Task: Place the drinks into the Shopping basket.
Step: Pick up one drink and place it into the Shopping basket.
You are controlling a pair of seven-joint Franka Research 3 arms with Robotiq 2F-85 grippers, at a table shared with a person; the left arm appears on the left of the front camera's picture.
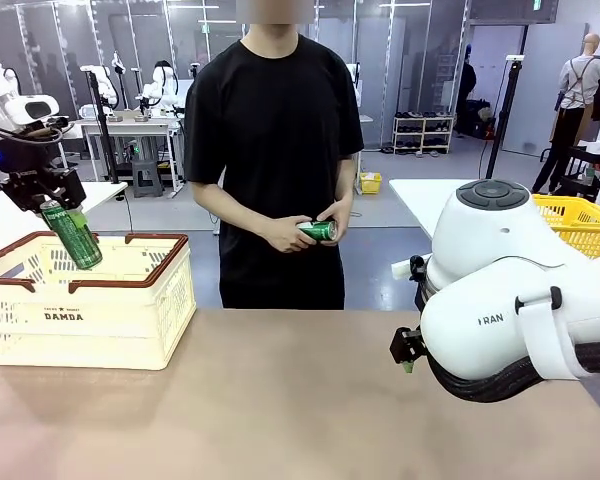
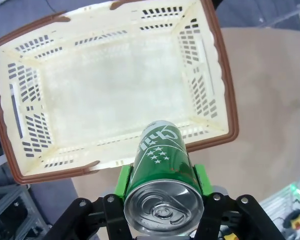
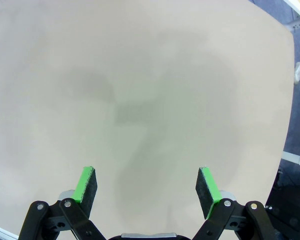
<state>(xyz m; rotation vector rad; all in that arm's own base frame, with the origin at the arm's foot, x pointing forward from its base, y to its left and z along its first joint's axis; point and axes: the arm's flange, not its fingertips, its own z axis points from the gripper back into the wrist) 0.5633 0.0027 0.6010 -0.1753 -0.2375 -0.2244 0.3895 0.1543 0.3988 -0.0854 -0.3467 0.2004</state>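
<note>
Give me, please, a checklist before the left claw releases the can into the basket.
1. Left claw shut on can: ok.
2. Can above basket opening: ok, close to one rim.
3. Can upright: not ok, it tilts.
4. Person's hands away from basket: ok, they hold a second can.
5. Right claw open, apart from basket: ok.
</note>
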